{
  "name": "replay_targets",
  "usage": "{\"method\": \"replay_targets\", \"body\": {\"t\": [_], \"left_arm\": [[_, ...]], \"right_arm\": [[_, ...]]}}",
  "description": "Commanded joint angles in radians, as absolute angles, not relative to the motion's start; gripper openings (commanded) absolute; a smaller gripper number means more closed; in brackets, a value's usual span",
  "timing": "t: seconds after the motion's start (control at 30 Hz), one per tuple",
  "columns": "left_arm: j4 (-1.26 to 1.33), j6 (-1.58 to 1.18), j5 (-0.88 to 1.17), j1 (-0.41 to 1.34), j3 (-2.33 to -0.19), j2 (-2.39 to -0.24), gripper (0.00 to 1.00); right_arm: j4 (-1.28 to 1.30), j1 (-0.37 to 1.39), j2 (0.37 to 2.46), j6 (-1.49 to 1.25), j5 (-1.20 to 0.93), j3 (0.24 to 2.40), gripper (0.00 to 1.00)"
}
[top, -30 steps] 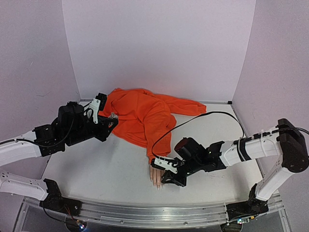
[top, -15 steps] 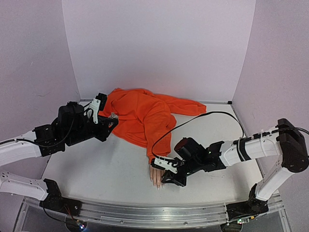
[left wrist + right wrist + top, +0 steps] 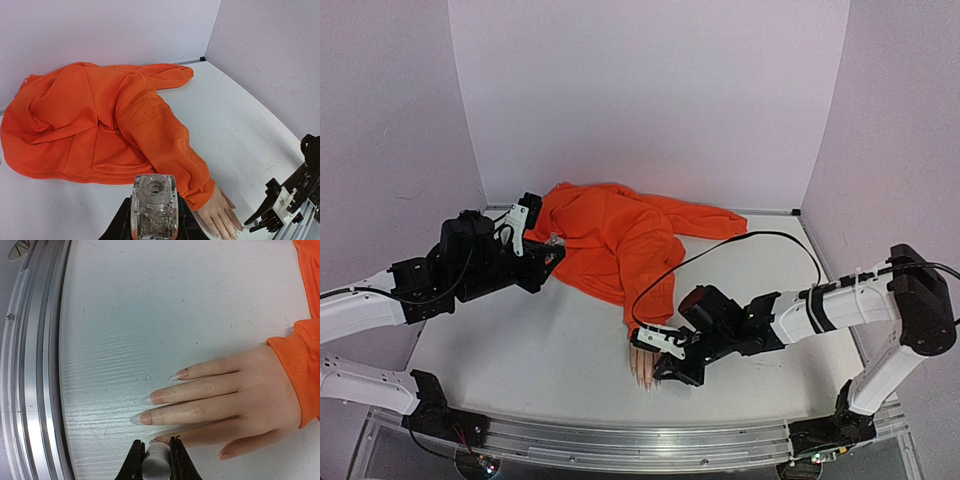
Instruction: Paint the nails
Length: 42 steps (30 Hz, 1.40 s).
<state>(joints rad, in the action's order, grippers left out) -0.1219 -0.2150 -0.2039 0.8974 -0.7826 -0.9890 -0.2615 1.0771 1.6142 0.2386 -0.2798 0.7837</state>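
The nails (image 3: pixel 145 418) tip a mannequin hand (image 3: pixel 235 395) lying palm-down on the tabletop (image 3: pixel 150 300), fingers toward its near edge and wrist in the cuff of an orange sweatshirt (image 3: pixel 610 240). The right claw (image 3: pixel 156 454) is closed on a small white cylinder (image 3: pixel 156 463), right at the fingertip nearest it. The left claw (image 3: pixel 154 227), well apart at the left beside the sweatshirt, is clamped on a clear bottle (image 3: pixel 154 202).

The nails (image 3: pixel 150 398), long, pointed, glossy and pale with pinkish beds, tip the slightly spread fingers of the hand (image 3: pixel 250 390) lying palm-down on the table (image 3: pixel 150 315), pointing toward its near edge.
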Motion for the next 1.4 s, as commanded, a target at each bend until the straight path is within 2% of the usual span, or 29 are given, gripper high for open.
{"method": "replay_targets", "body": {"t": [0.0,1.07,1.37], "left_arm": [[-0.061,-0.222,-0.200,0.893,-0.784,-0.984,0.00],[-0.061,-0.224,-0.193,0.893,-0.780,-0.981,0.00],[-0.061,-0.222,-0.191,0.893,-0.786,-0.992,0.00]], "right_arm": [[-0.238,1.086,1.625,0.236,-0.290,0.825,0.00],[-0.201,1.112,1.638,0.224,-0.307,0.835,0.00],[-0.236,1.121,1.562,0.217,-0.319,0.788,0.00]]}}
